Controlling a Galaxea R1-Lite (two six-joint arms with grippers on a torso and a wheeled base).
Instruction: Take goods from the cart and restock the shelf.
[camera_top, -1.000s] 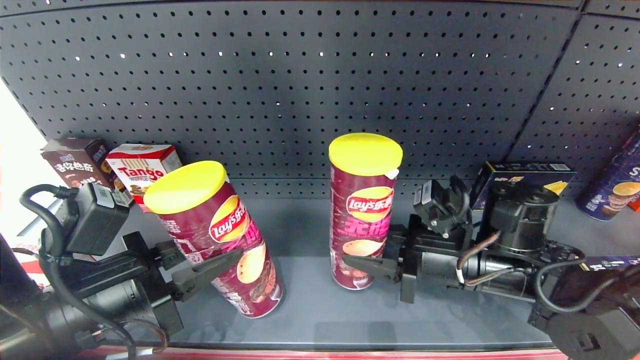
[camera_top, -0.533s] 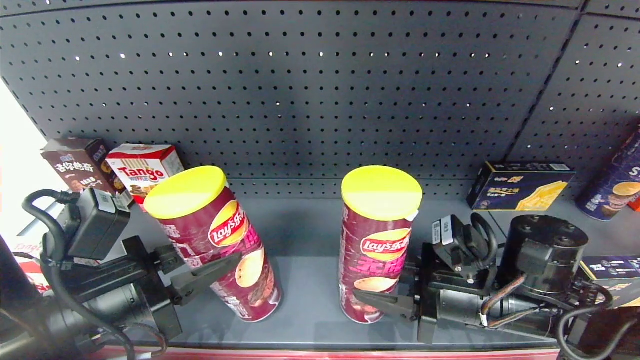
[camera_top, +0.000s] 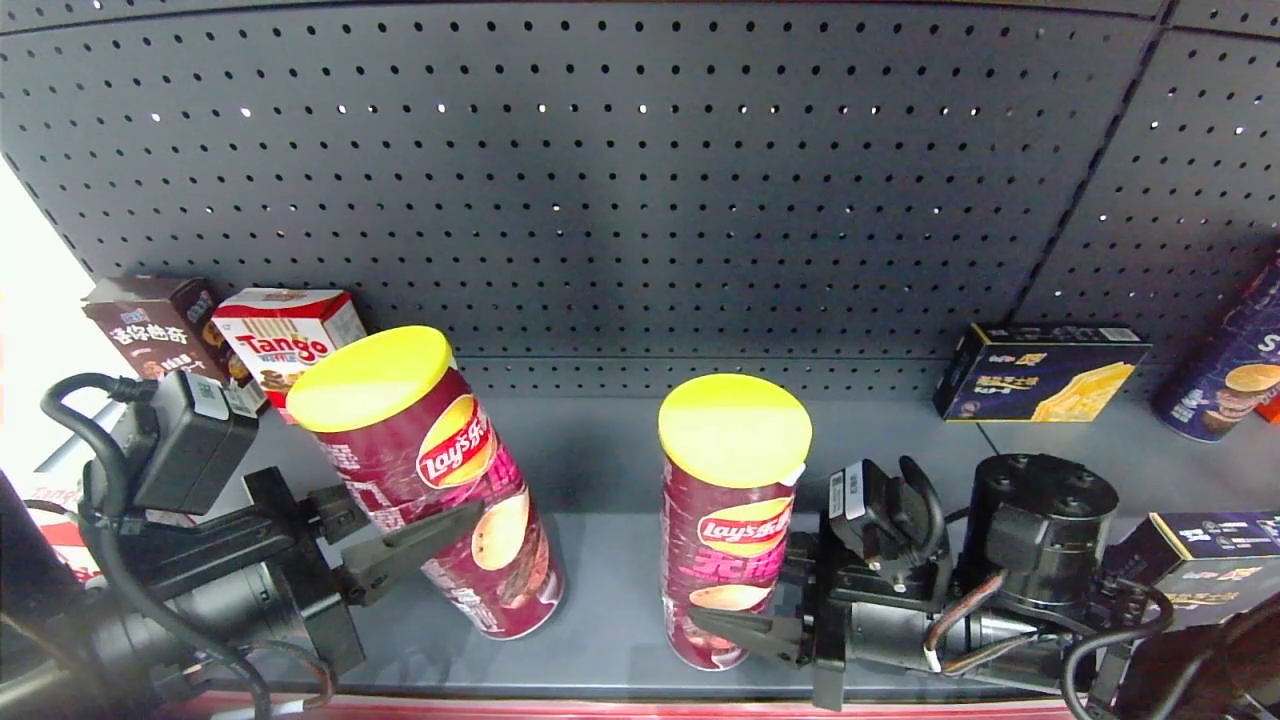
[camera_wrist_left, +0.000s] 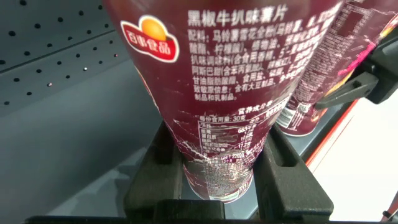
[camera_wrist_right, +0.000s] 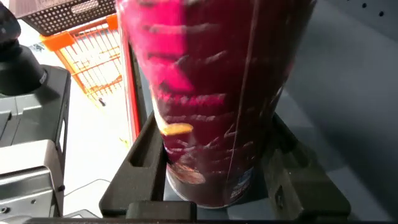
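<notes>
Between the fingers of the left gripper (camera_wrist_left: 221, 177), which I have closed snugly round its lower half, sits a maroon cylindrical chip can with a yellow plastic lid (camera_top: 440, 480). It is tilted, the lid leaning to my left, and I cannot tell whether its base touches the grey metal shelf board (camera_top: 600, 470). The right gripper (camera_wrist_right: 214, 162) is clamped the same way on the lower part of a second maroon chip can (camera_top: 735, 540), which is upright and close to the shelf's red front edge (camera_top: 600, 708).

Bare board lies between the two grippers, and more beyond both, back to the perforated back panel (camera_top: 640, 200). Past the left gripper, to its left, a brown box (camera_top: 150, 325) and a red-and-white box (camera_top: 285, 335) stand against that panel. Beyond the right gripper, to its right, lies a dark blue box (camera_top: 1040, 372). Off the shelf, in front of its red edge, is an orange wire cart (camera_wrist_right: 93, 53).
</notes>
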